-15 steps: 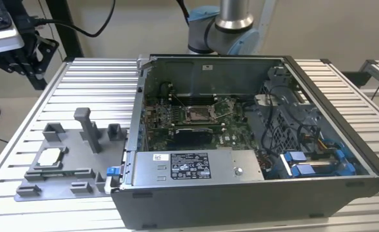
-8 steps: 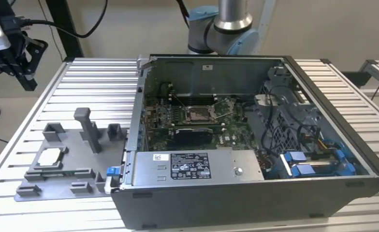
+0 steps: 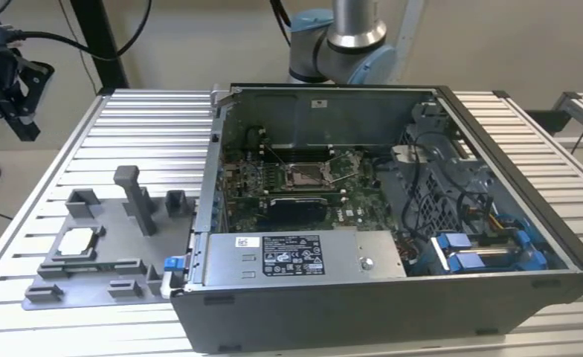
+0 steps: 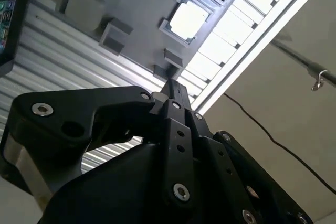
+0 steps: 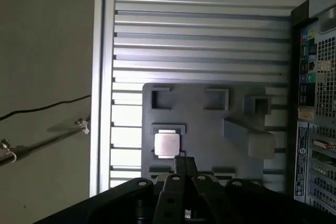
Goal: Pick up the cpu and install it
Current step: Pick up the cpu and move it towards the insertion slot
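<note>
The table is ribbed aluminium, its slats bright and straight. On it, toward the exterior view's left, lies a matte grey plastic tray with blocky upright posts and low framed pockets. The cpu sits in one of these pockets, near the tray's edge that faces the table's outer edge. It is a small square chip that lies flat with its pale metal top up. In both wrist views the cpu shows its sides parallel with the tray's edges. Being square, it has no long axis.

Beside the tray stands the open dark computer case. It holds a green board with a square metal-framed socket, a silver box with a label along the near wall, and blue plastic clips.

The black, bolted gripper hangs above the tray, clear of the chip. Its two fingers lie together with nothing between them.
</note>
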`<state>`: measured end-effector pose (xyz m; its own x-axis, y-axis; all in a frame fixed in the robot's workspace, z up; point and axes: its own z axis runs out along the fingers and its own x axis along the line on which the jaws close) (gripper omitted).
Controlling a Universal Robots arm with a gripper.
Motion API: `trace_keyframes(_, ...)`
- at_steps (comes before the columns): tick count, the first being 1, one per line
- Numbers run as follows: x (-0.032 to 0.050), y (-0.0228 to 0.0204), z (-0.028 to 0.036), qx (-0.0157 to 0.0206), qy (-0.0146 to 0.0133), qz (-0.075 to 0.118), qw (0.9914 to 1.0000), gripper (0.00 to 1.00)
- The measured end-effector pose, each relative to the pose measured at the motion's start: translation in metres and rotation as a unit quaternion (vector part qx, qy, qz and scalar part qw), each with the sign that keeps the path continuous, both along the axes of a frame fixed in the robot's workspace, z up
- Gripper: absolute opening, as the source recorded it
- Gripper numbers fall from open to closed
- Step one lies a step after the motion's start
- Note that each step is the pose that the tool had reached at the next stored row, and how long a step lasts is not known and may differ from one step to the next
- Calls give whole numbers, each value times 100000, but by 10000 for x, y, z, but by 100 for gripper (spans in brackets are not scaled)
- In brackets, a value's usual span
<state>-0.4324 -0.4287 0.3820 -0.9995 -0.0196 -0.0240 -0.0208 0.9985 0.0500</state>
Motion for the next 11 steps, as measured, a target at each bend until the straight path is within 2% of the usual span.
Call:
trace_keyframes(6, -73, 0, -2, 1, 0, 608, 99998, 0)
trace_keyframes(11, -80, 0, -3, 3, -3, 802, 99997, 0)
